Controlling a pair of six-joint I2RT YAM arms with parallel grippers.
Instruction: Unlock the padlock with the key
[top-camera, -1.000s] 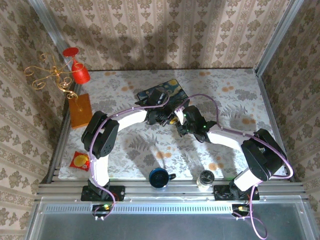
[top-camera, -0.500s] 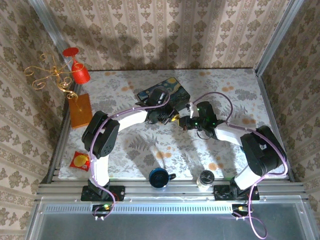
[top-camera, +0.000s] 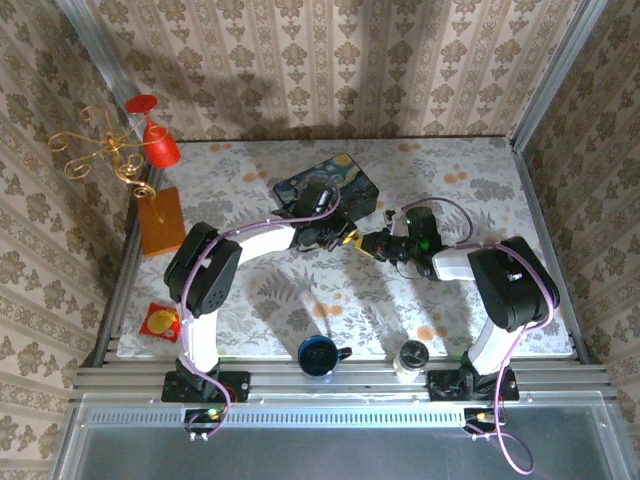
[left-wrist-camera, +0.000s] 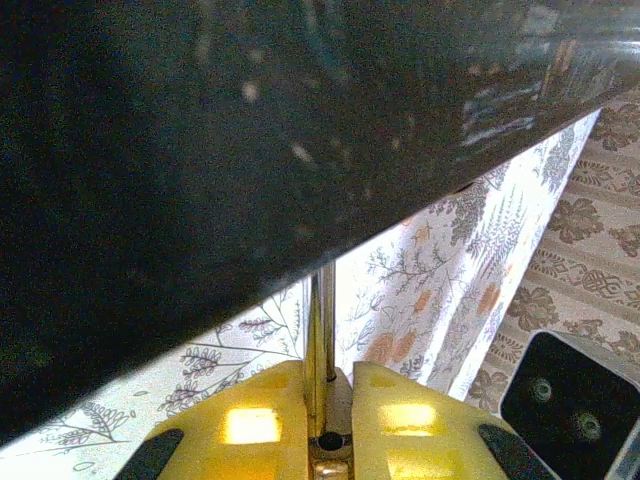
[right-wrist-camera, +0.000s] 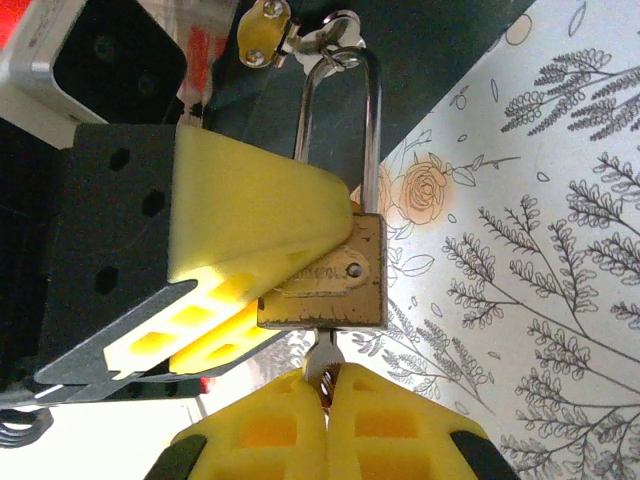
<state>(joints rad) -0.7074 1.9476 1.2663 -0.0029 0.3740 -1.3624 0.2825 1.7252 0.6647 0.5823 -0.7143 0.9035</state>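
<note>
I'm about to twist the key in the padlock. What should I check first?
1. Right fingers shut on key: ok.
2. Key entered in padlock underside: ok.
3. Key fully seated: cannot tell.
4. Left fingers clamping padlock body: ok.
5. Shackle seated in body, not yet released: ok.
6. Shackle hooked through clasp of tin: ok.
</note>
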